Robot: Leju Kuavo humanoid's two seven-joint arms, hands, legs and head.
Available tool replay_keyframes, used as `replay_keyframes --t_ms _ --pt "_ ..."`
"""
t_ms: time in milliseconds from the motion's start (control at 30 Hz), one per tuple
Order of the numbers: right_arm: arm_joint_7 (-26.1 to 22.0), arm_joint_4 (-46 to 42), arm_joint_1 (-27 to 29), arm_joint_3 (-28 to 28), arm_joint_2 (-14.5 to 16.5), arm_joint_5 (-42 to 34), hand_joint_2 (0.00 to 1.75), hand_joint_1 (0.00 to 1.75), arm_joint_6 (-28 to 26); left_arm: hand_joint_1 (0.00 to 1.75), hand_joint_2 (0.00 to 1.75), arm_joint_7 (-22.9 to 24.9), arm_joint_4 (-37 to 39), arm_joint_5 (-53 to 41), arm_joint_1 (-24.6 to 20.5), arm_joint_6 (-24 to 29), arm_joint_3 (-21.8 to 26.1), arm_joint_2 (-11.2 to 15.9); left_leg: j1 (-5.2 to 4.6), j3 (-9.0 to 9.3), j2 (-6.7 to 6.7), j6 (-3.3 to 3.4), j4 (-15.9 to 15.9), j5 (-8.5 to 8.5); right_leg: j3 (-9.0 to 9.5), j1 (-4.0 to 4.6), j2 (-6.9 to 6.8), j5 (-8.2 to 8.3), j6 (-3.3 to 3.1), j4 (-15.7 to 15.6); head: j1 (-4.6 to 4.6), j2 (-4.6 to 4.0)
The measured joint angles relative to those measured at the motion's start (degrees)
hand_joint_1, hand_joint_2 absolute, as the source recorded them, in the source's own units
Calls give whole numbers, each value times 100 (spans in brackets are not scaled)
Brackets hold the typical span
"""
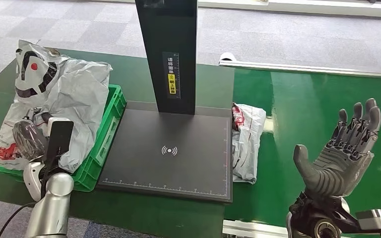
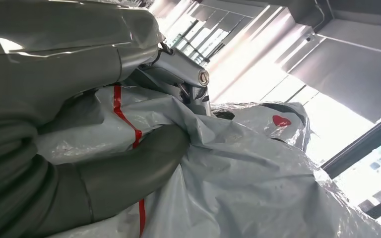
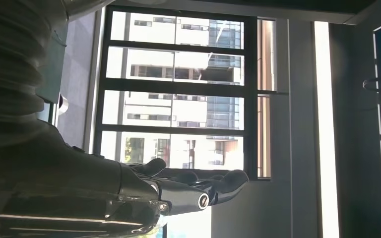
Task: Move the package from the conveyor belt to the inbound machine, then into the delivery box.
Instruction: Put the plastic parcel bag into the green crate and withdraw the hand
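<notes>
Left hand (image 1: 30,136) sits low over the green delivery box (image 1: 110,119), fingers clamped on a grey package (image 1: 77,96); left wrist view confirms it, thumb (image 2: 129,173) pressed into crumpled grey plastic with a red stripe. That package is bulky, spills over the crate's rim, white panel with black print and a red dot at its far end. Right hand (image 1: 345,153) is raised palm-up over the conveyor belt (image 1: 317,109), fingers spread apart, holding nothing; right wrist view shows the same open palm (image 3: 178,191) against big windows with buildings outside. Second grey package (image 1: 245,141) lies on the belt's edge, touching the right side of the inbound machine (image 1: 171,153), red-and-white print at its far end. Machine is a flat black plate with a wireless symbol in the middle and ruler marks along the edges, black upright post (image 1: 171,54) at the back with a yellow label. Plate sits between crate and belt on the dark green desk (image 1: 129,64). Belt is glossy green, silver rail along the far side. Floor beyond is grey carpet tile (image 1: 79,25).
</notes>
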Motion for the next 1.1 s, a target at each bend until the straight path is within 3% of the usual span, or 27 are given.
replay_keyframes --t_ms 233,567,600,700,733,1100 --pt "5 45 -4 27 -6 -14 175 0 8 175 175 224 835 -441 -504 -138 135 184 0 -2 -5 0 0 -1 -1 0 0 0 0 0 0 0" --pt "35 96 -3 28 -16 -36 175 0 -33 170 175 165 1589 -122 -913 310 275 266 0 0 -4 -1 0 0 -1 0 0 0 0 1 1 0" --pt "38 99 -4 28 -19 -39 175 0 -34 146 175 158 1607 -101 -925 333 293 269 0 -1 -5 -1 0 0 -1 0 0 0 0 1 1 0" --pt "51 105 -4 30 -26 -41 175 0 -68 19 175 151 1629 -81 -938 422 352 275 0 -2 -3 -1 0 0 -1 0 0 0 0 1 1 0" --pt "60 107 -3 33 -27 -41 175 0 -92 0 175 142 1624 -89 -938 452 392 268 0 -2 -2 -1 0 0 -1 0 0 0 0 1 0 0" --pt "80 181 -3 129 -28 -28 175 0 -209 0 175 -190 1269 170 -882 501 1008 60 0 -2 -4 -1 0 0 -1 0 0 0 0 1 0 0"
